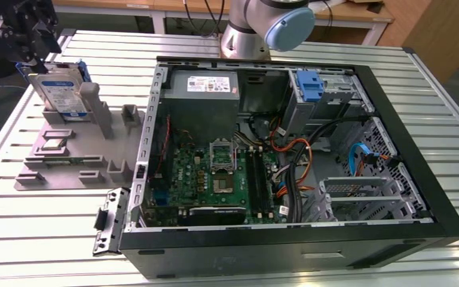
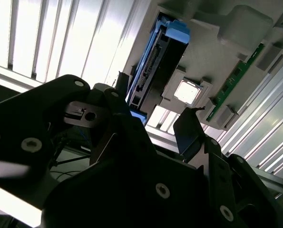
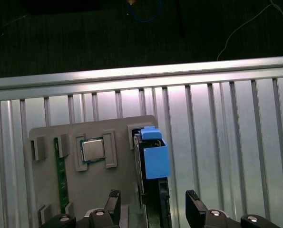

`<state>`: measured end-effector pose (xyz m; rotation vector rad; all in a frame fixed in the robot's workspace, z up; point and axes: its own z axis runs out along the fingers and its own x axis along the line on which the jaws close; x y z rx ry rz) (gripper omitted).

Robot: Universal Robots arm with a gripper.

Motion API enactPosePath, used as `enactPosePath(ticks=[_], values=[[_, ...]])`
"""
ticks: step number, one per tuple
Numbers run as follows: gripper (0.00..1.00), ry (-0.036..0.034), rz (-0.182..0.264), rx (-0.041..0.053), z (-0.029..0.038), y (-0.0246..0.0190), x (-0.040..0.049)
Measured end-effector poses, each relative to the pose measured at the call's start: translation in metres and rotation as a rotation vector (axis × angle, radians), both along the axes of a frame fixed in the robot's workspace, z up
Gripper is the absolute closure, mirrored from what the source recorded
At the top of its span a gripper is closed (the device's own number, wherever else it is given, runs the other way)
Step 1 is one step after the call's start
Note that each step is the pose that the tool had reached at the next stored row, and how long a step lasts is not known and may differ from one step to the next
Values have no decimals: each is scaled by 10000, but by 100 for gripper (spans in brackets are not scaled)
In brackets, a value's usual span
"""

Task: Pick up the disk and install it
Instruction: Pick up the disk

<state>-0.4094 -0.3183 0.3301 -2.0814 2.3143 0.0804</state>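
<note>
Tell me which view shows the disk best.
The exterior view: the disk stands upright in the grey holder, label face visible. The second wrist view shows its connector edge, the first wrist view its blue frame end-on.

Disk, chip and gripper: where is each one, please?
disk [image 1: 58, 89], exterior view, on its white-and-blue label.
chip [image 3: 92, 150], first wrist view, on its shiny top.
gripper [image 3: 153, 195], first wrist view, midway between its open fingertips.

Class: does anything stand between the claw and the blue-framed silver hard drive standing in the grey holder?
Nothing visible does. The open claw hangs just above the upright blue-framed silver hard drive in its grey plastic holder.
</note>
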Motion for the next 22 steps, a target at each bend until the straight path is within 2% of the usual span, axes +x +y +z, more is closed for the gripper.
enactPosePath(ticks=[5, 9, 22], values=[[35, 1, 0, 0, -4, 0, 0], [35, 0, 0, 0, -31, 0, 0], [35, -5, 2, -1, -244, 0, -53]])
